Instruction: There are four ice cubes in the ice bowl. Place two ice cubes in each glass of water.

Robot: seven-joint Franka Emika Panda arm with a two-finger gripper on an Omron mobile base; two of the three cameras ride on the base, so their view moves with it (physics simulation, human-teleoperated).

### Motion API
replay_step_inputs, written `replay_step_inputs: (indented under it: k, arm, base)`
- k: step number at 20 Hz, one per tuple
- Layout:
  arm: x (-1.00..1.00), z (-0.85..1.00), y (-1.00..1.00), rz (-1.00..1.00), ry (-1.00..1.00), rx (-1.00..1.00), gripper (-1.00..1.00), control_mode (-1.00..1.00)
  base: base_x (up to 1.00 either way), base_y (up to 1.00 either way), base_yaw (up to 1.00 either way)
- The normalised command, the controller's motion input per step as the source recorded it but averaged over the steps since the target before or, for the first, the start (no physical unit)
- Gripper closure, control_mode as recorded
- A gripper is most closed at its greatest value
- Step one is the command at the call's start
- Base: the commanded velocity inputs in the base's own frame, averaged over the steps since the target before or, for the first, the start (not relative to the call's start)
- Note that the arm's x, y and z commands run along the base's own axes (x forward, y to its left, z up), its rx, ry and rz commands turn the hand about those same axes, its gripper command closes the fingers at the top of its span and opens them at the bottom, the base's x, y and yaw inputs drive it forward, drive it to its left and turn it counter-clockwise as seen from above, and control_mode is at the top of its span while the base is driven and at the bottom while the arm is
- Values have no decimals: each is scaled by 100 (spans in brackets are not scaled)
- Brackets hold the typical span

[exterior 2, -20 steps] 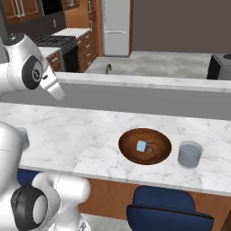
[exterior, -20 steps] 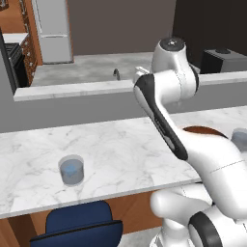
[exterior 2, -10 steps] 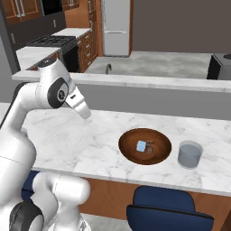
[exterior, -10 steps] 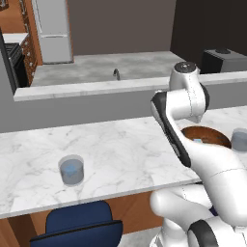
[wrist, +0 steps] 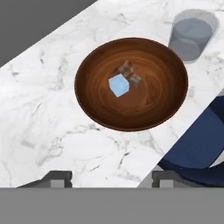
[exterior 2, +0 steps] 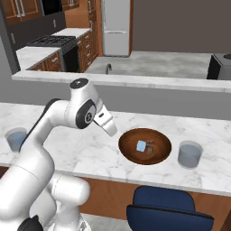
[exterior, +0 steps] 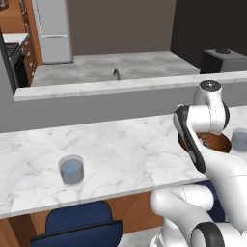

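The ice bowl [wrist: 131, 83], dark reddish-brown and wide, sits on the marble counter. One pale-blue ice cube [wrist: 119, 85] lies near its middle, with two dim see-through lumps beside it. My gripper [wrist: 111, 179] hangs above the counter short of the bowl, open, its fingertips [wrist: 57, 177] wide apart and nothing between them. From the right base the gripper [exterior 2: 110, 130] is just left of the bowl [exterior 2: 145, 146] and the cube [exterior 2: 141, 145]. One glass of water [exterior 2: 189, 154] stands right of the bowl. The other glass [exterior: 71, 170] stands far left, with a paler blue patch inside.
A raised grey ledge [exterior 2: 135, 83] runs behind the counter. Blue chairs [exterior 2: 167, 212] stand below the counter's front edge, one under the bowl. My own arm [exterior: 202, 120] hides part of the bowl [exterior: 217, 142] from the left base.
The arm has swung from the left end of the counter rightward and down toward the bowl. Bowl, cube and both glasses stay where they were.
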Motion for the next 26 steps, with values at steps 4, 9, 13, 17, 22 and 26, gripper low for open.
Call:
replay_step_inputs:
  k: [4,9,13,17,22,26]
  arm:
    - [3,-33,-54,0,12,0,-100,-100]
    - [8,-18,-38,0,23,0,-100,-100]
    - [7,-11,-39,4,28,0,-100,-100]
    - [0,-23,-54,8,11,0,-100,-100]
    - [6,-33,-41,12,-2,0,-100,-100]
    - [28,-34,-12,16,-12,1,-100,-100]
  base:
    - [0,0,0]
    - [0,0,0]
    - [0,0,0]
    - [0,0,0]
    - [0,0,0]
    - [0,0,0]
